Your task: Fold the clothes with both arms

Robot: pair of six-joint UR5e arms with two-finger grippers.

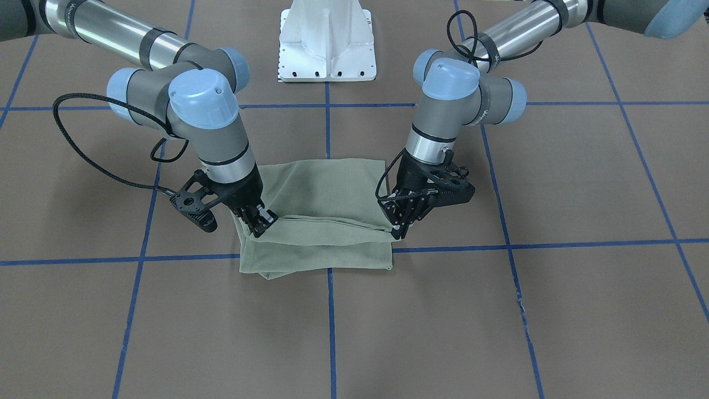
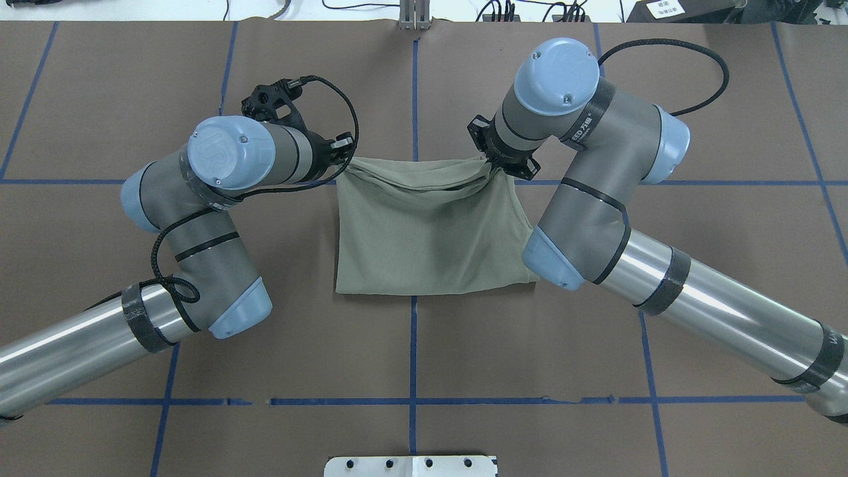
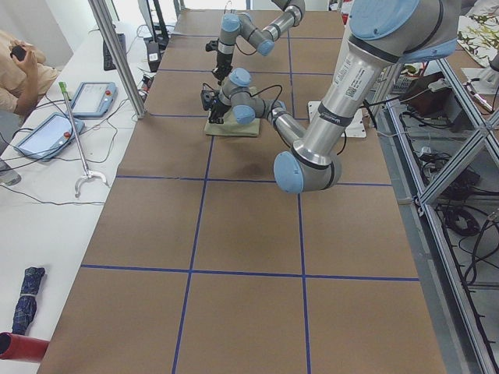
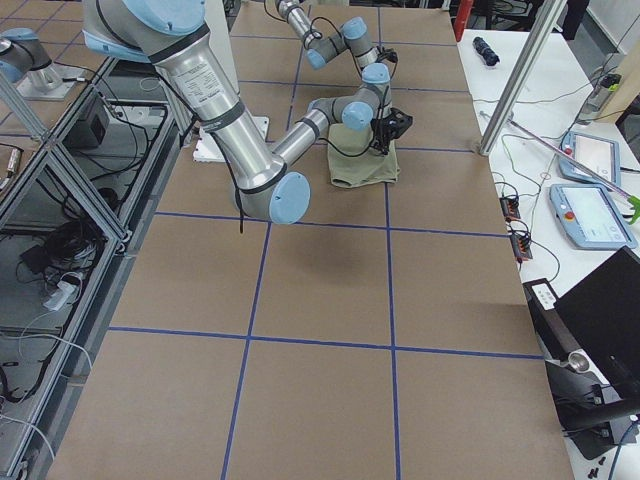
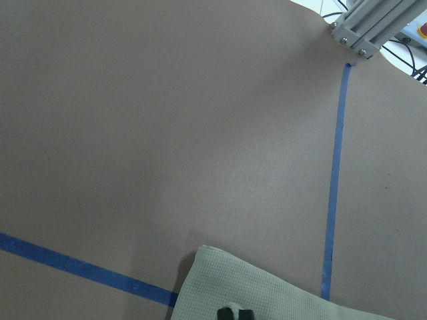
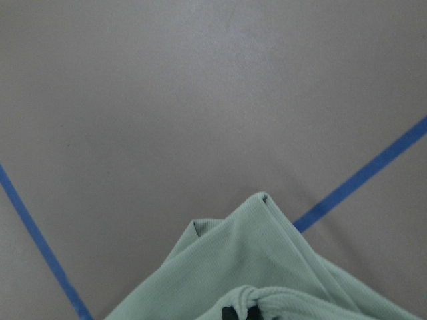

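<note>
the pale sage-green shirt (image 2: 424, 232) lies folded into a rough rectangle at the middle of the brown table (image 2: 265, 344). it sits over a crossing of the blue tape lines (image 2: 413, 344), between the two arms.

the left tool (image 1: 401, 223) has its fingers closed together on one corner of the shirt's upper layer, on the side away from the robot. the left wrist view shows a black-and-white fingertip (image 5: 233, 312) on the knit right at that corner. the right tool (image 1: 260, 220) is clamped on the opposite corner of the same edge. in the right wrist view the cloth bunches into a small knot at its fingertips (image 6: 240, 311).

from overhead, the held edge runs gathered and slightly wrinkled from the left tool (image 2: 339, 151) across to the right tool (image 2: 493, 162). the rest of the shirt lies flat toward the robot. from the front, a lower layer of the shirt (image 1: 327, 210) shows on the table beyond the held edge.

on the left arm (image 2: 199, 218), a light-blue cap (image 2: 228, 149) bears a raised "ur" mark. on the right arm (image 2: 596, 218), a black band (image 2: 589, 122) carries white lettering that is too small to read surely. the white pedestal base (image 1: 327, 44) stands behind the shirt.
</note>
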